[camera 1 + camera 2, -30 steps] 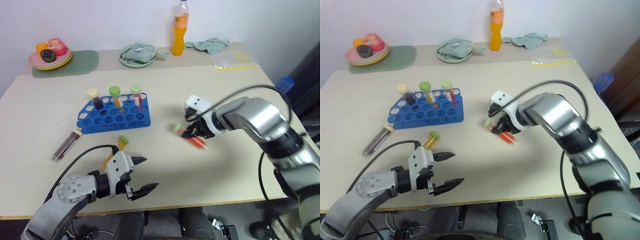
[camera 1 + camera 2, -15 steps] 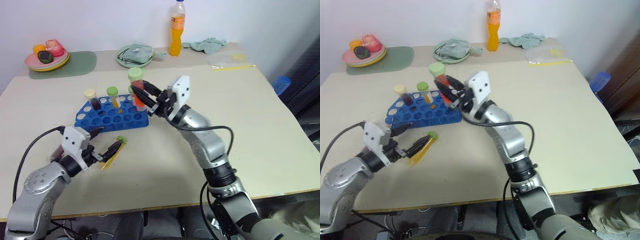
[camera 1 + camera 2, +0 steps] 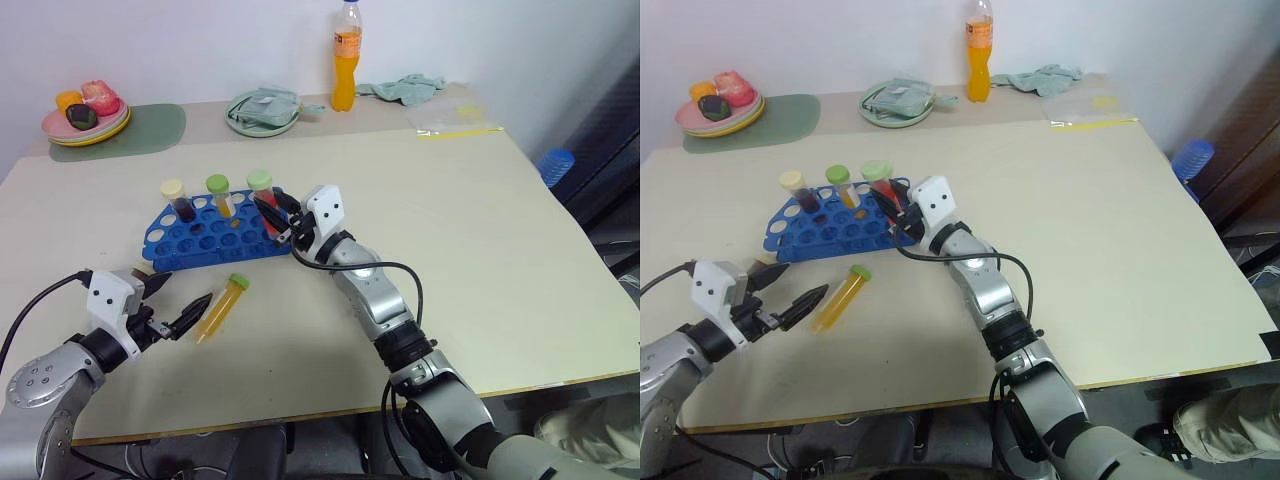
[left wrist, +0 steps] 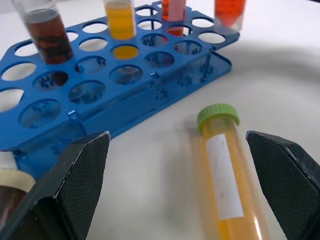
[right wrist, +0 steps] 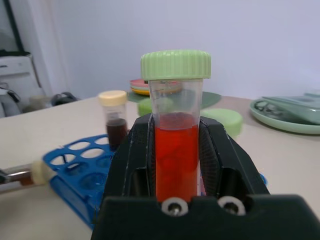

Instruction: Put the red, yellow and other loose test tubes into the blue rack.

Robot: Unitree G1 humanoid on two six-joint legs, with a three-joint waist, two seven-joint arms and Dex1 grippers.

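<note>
The blue rack stands left of the table's middle with a dark tube, a yellow tube and a red-and-white tube upright in it. My right gripper is shut on a red tube with a green cap, held upright over the rack's right end. A loose yellow tube with a green cap lies on the table in front of the rack. My left gripper is open just left of it, its fingers spread wider than the tube. A brown tube with a cream cap lies by the rack's left end.
An orange bottle, a green plate with a cloth, a plate of fruit on a green mat and a rag line the far edge. A clear bag lies at the back right.
My right gripper has carried the red tube from the table's middle leftward to the rack's right end and turned it upright. My left gripper has swung left to the loose yellow tube.
</note>
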